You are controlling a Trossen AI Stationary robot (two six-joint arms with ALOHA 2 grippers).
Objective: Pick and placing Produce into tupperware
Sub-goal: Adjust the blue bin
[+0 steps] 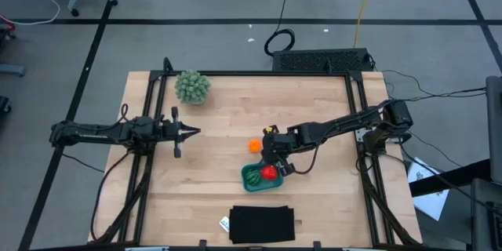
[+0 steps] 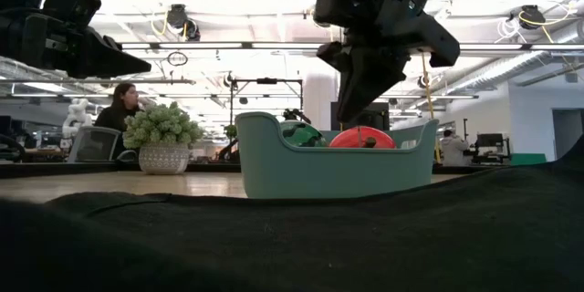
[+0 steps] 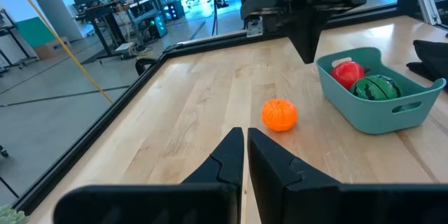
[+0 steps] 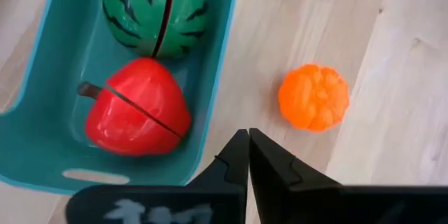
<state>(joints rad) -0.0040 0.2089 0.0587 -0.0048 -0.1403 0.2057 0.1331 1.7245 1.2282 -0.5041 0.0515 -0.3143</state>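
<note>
I have two of the three pieces home: the red piece [image 4: 136, 106] and the green striped piece [image 4: 155, 10] both lie inside the teal tupperware [image 4: 42, 161], side by side. What is left is the orange piece [image 1: 255, 146], sitting alone on the bare wood of the table [image 1: 220, 165], just beside the tub's far rim as the overhead camera shows it.

My right gripper [image 4: 248, 155] hangs above the tub's edge with its fingers pressed together and nothing between them. From the right wrist camera the orange piece [image 4: 313, 97] lies just ahead of the fingertips and off to one side, on the wood outside the tub wall. That offset is what I judge the next reach turns on: a short shift away from the tub, fingers opened before coming down. The piece is round, so I see no long axis to line up with.

My left gripper [image 1: 190, 132] waits well apart, toward the left of the table, fingers shut and empty, pointing across at the orange piece [image 3: 279, 114]. The right arm is clearly the nearer one
</note>
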